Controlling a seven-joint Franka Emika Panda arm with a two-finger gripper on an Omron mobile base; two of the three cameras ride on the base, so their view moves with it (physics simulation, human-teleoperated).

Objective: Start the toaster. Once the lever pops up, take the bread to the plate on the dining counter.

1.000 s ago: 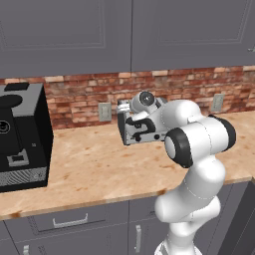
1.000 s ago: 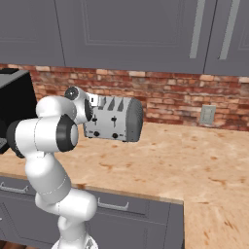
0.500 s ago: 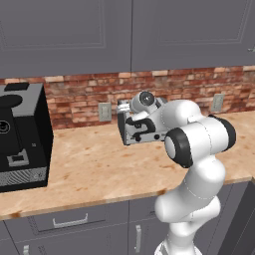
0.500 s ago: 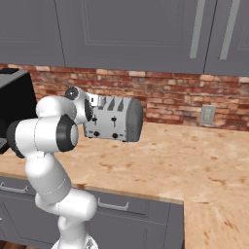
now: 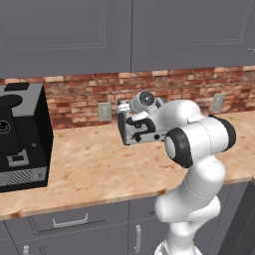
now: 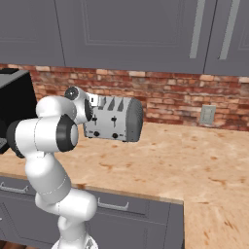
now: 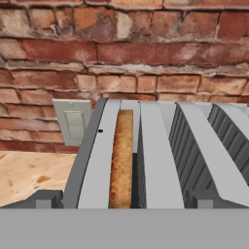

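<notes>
My gripper [image 7: 124, 202] hangs open over the toaster [image 6: 113, 120], far back on the tabletop [image 6: 194, 160] by the brick wall. The bread [image 7: 121, 160] sits in the leftmost slot. I can't see a lever from here, I think; pressing down blind could strike the slot edge instead.

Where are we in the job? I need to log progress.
Done: bread sits in the toaster slot. In hand: nothing; the open gripper hovers over that slot. Left: whether the lever is pressed can't be told; bread not yet lifted or carried to the plate.
</notes>
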